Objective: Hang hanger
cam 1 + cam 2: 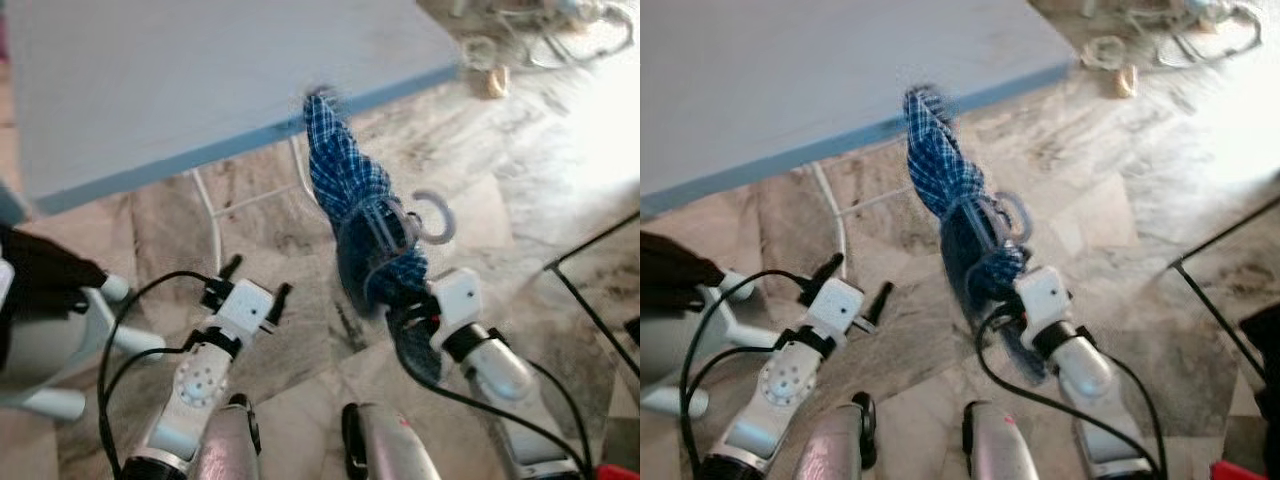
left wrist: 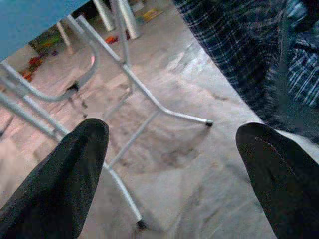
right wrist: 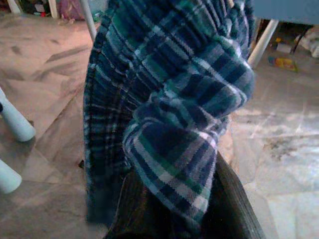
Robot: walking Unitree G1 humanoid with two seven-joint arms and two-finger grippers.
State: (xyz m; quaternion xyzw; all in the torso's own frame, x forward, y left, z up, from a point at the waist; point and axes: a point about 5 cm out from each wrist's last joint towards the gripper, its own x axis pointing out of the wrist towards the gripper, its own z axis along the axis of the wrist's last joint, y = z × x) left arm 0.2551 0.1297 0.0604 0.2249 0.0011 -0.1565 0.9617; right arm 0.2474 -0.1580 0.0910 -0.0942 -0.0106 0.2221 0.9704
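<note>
A blue plaid garment (image 1: 345,175) hangs bunched on a hanger whose pale hook (image 1: 437,218) curls out at its right side. My right gripper (image 1: 398,295) is shut on the lower part of the bundle, holding it upright in front of the table edge. In the right wrist view the plaid cloth (image 3: 169,114) is wedged between the dark fingers (image 3: 234,209). My left gripper (image 1: 256,280) is open and holds nothing, well above the floor to the left of the garment. Its two fingers (image 2: 70,179) stand wide apart in the left wrist view.
A light blue folding table (image 1: 200,70) fills the upper left, with white metal legs (image 1: 212,220) under it. A white stool (image 1: 60,340) with a dark thing on it stands at the left. A thin black frame (image 1: 590,290) crosses the marble floor at the right.
</note>
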